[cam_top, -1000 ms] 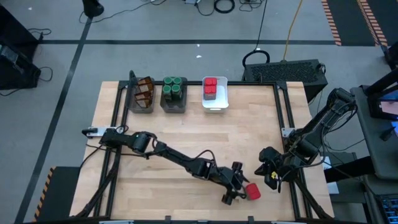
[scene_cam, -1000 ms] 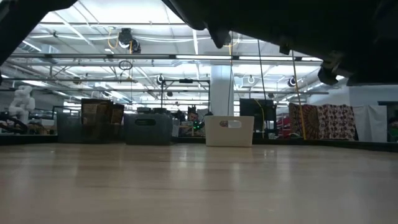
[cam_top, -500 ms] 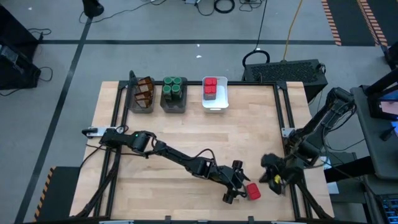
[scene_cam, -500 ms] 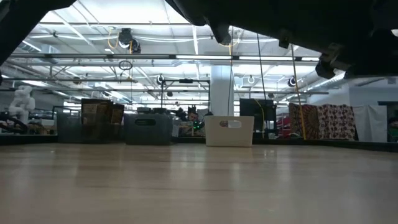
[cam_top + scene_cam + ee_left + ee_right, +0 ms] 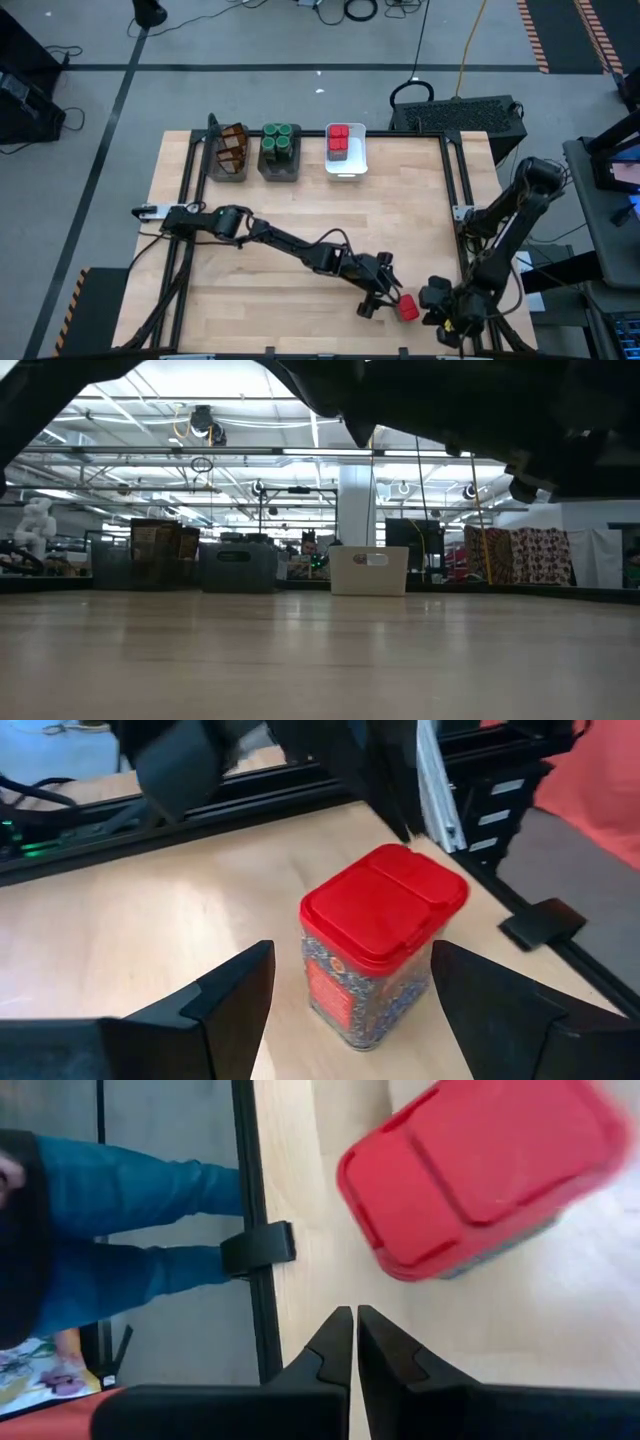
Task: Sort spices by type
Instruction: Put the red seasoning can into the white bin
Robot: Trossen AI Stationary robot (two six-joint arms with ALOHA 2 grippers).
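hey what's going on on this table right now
The robot is sorting spices into three bins at the table's far edge. The brown packets, the green-lidded jars and several red tins are already binned. One last red-lidded tin stands upright near the front right of the table. The left gripper is open, with a finger on either side of the tin, not yet closed on it. The right gripper is shut, moving close beside it.

You work in an industrial lab hall: grey concrete floor point(image 5: 300, 40), hazard-striped floor tape point(image 5: 535, 35), ceiling strip lights point(image 5: 250, 405), loose cables point(image 5: 360, 10).
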